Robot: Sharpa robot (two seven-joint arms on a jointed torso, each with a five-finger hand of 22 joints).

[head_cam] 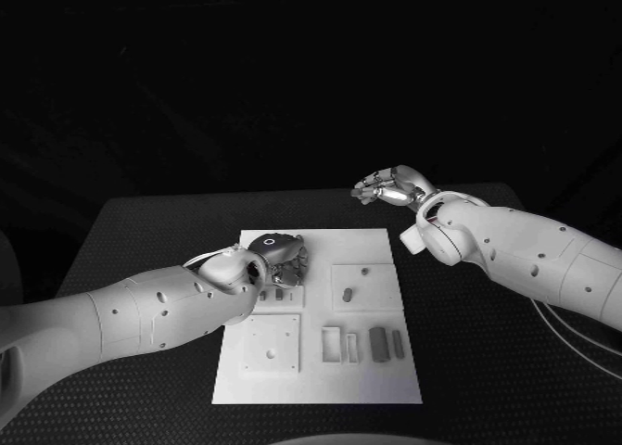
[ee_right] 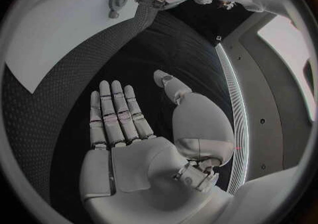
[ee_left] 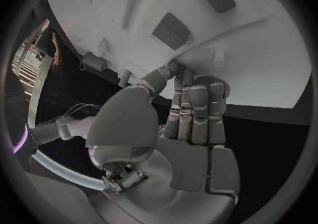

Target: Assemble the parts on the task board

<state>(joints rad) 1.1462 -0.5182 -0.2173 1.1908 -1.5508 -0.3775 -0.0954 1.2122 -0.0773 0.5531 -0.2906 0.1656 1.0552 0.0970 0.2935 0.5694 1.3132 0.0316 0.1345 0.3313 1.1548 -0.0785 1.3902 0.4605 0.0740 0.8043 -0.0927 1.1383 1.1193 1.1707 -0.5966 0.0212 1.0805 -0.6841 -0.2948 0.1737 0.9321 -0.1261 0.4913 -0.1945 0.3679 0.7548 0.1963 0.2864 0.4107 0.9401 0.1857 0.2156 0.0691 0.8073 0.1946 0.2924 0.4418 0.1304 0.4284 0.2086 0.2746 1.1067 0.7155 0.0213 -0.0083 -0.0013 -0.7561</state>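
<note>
Reaching over the upper-left part of the flat white rectangular task board point(head_cam: 364, 371), the left robot hand point(head_cam: 277, 255) was positioned low above the raised square plates there, its fingers point(ee_left: 192, 110) curled side by side and pointing toward the board surface. No part was visibly held between them, though whether a small piece lay under the fingertips could not be determined. The right robot hand point(head_cam: 391, 188) was located well apart from the board, above the black textured counter point(head_cam: 150, 232) near its far right corner; its fingers point(ee_right: 113, 110) were partly curled and it held nothing.

On the task board, several small grey block-shaped parts point(head_cam: 377, 343) lay loose in a row in the lower-right area, beside one another. A short grey peg point(head_cam: 349, 296) stood or lay on the upper-right square plate. The lower-left square plate point(head_cam: 271, 343) showed small open holes with nothing inserted.

Assessment: the assembly appeared to be at an early stage. Most parts remained unplaced in the row, and the left robot hand appeared to be working at the upper-left plate
</note>
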